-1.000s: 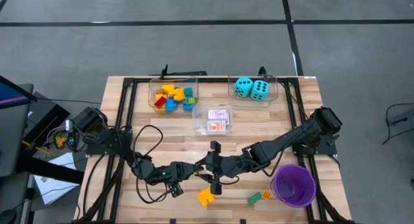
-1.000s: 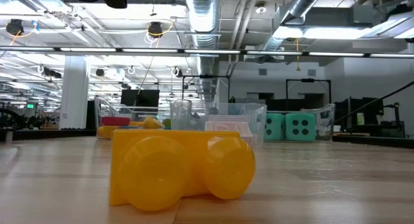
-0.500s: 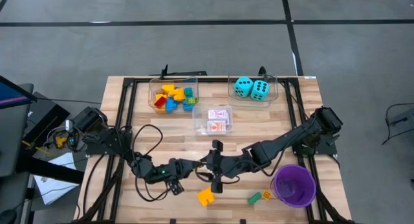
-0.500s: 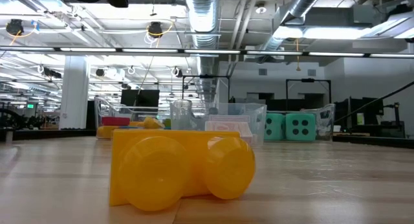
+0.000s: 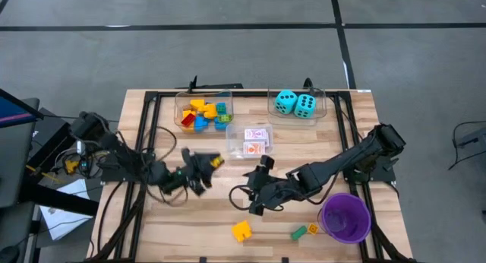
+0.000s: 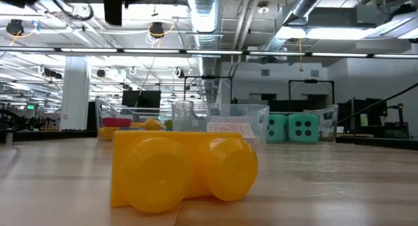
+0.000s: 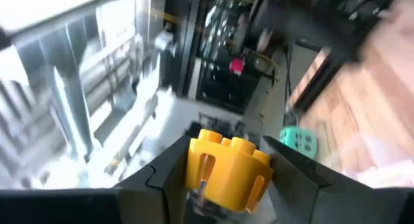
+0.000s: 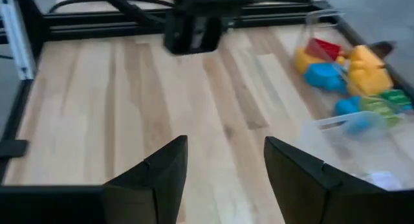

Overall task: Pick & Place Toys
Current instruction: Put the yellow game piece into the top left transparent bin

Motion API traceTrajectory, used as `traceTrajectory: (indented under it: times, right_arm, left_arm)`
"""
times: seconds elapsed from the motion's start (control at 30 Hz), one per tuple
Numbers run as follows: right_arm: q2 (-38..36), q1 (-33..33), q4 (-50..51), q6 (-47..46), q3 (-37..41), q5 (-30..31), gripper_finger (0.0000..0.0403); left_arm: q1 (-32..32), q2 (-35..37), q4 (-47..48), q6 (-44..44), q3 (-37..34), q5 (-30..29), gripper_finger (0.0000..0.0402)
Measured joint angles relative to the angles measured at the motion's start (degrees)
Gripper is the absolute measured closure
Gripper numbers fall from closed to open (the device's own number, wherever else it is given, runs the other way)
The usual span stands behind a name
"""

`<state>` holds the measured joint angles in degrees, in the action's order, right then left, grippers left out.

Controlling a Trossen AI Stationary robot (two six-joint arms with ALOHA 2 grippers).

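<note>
My left gripper [image 5: 209, 166] hangs over the table's left middle, shut on a small yellow brick [image 5: 217, 163]. The left wrist view shows that brick [image 7: 229, 169] between my fingers. My right gripper [image 5: 254, 191] hovers near the table's middle, open, with nothing between its fingers [image 8: 223, 166]. A larger yellow brick [image 5: 241, 231] lies flat on the table near the front edge and fills the low view [image 6: 183, 170]. A green brick [image 5: 298, 232] and a small orange one [image 5: 312, 229] lie beside the purple cup. My left gripper pinches the small yellow brick between its two fingers, one on each of its opposite side walls [image 7: 196, 169]. The fingers lie about level and point toward the far right. The brick is lifted clear of the table, with its studs [image 7: 226, 141] showing past the fingertips.
Three clear bins stand at the back: one with coloured bricks [image 5: 203, 113], one with two turquoise dice [image 5: 296, 103], one with card packs [image 5: 257, 140]. A purple cup [image 5: 345, 217] stands at the front right. Black frame rails run along both sides.
My left gripper has drawn away from the right gripper, going toward the table's left and far edge and a little up. It has rolled its wrist and carries the small yellow brick. My right gripper has tipped where it is and stays open.
</note>
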<state>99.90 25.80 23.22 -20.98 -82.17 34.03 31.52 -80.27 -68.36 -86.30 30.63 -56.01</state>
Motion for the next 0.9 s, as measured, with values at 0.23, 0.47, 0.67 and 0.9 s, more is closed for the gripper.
traceTrajectory:
  times: [0.23,0.47,0.67,0.9]
  right_arm:
    - [-0.83,0.27,3.87,-1.53,0.03,3.2,0.0207]
    - [-0.81,0.26,5.31,-3.06,0.04,3.61,0.0207]
    - [-0.81,0.26,6.07,-5.04,0.04,3.61,0.0207]
    - [-0.29,0.52,7.36,-8.75,0.0,4.96,0.0207]
  left_arm:
    - [-12.62,8.64,0.04,19.32,-10.11,1.12,0.0242]
    - [-28.14,11.74,4.75,40.28,-15.31,1.81,0.024]
    - [-41.27,11.68,14.97,58.02,-15.85,10.93,0.0242]
    - [-53.52,11.68,21.32,68.05,-15.82,21.54,0.0237]
